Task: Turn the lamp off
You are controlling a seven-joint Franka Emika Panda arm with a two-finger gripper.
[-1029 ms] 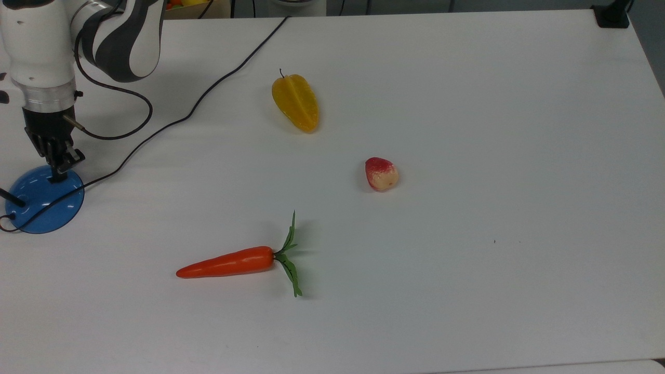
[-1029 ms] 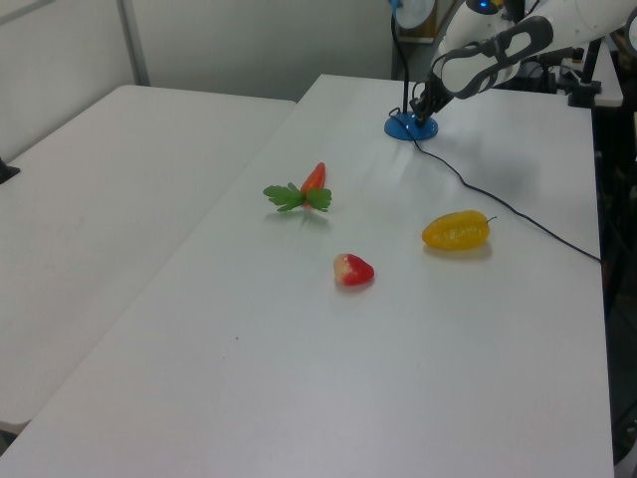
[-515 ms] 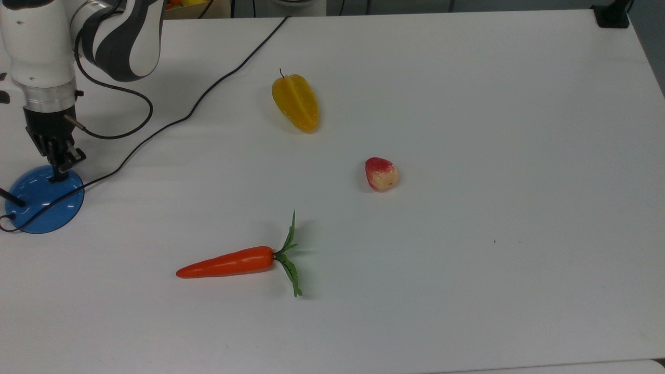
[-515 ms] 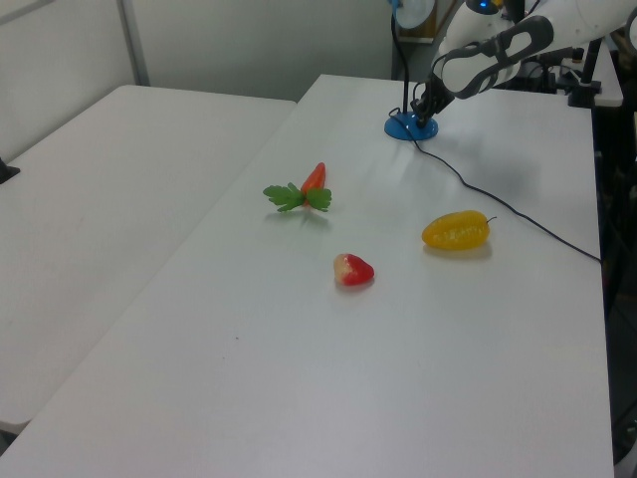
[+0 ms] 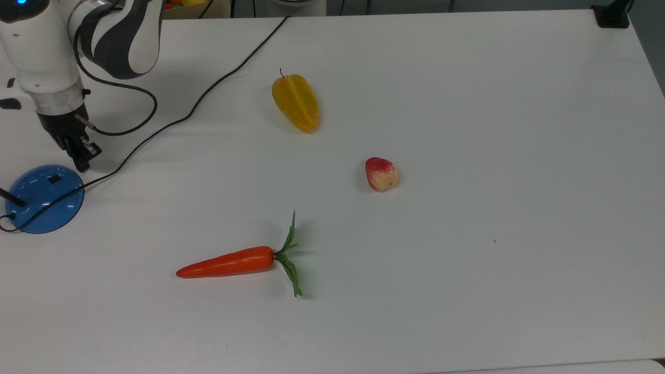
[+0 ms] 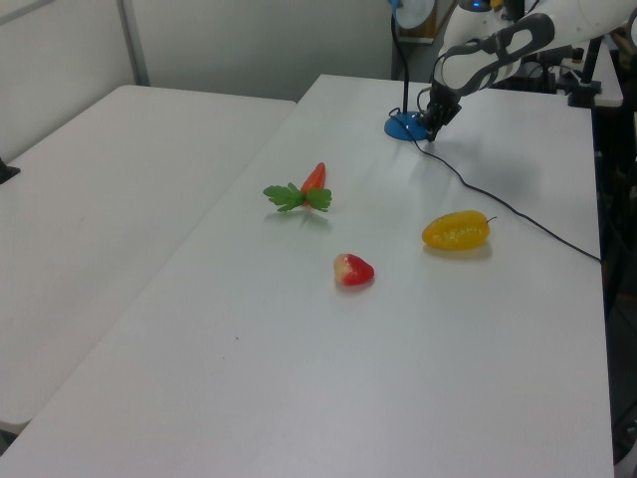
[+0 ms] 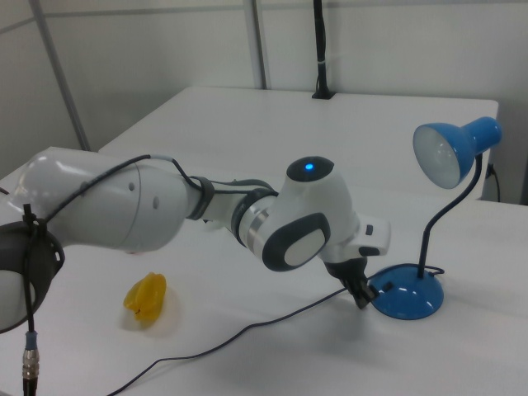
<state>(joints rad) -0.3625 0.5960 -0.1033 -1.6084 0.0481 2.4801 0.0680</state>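
The lamp has a glossy blue dome base [image 5: 44,202] at the top view's left edge, with a small black switch [image 5: 53,179] on top and a thin black stem. In the right view the lamp's base [image 7: 410,299] carries a curved stem up to a blue shade [image 7: 455,151], which looks unlit. My gripper [image 5: 81,157] hangs just past the base's rim, above and to the right of the switch in the top view, touching nothing, fingers shut and empty. The gripper [image 7: 360,295] sits beside the base in the right view. In the left view the gripper [image 6: 433,127] is next to the lamp base [image 6: 402,126].
A black cord [image 5: 208,88] runs from the lamp across the table's back left. An orange toy carrot [image 5: 228,262], a yellow starfruit [image 5: 296,102] and a red-and-cream strawberry [image 5: 381,174] lie mid-table. A black clamp [image 5: 613,15] sits at the far right corner.
The gripper has moved from over the switch on the blue base, down and to the top view's right, clear of the base. The switch now shows uncovered.
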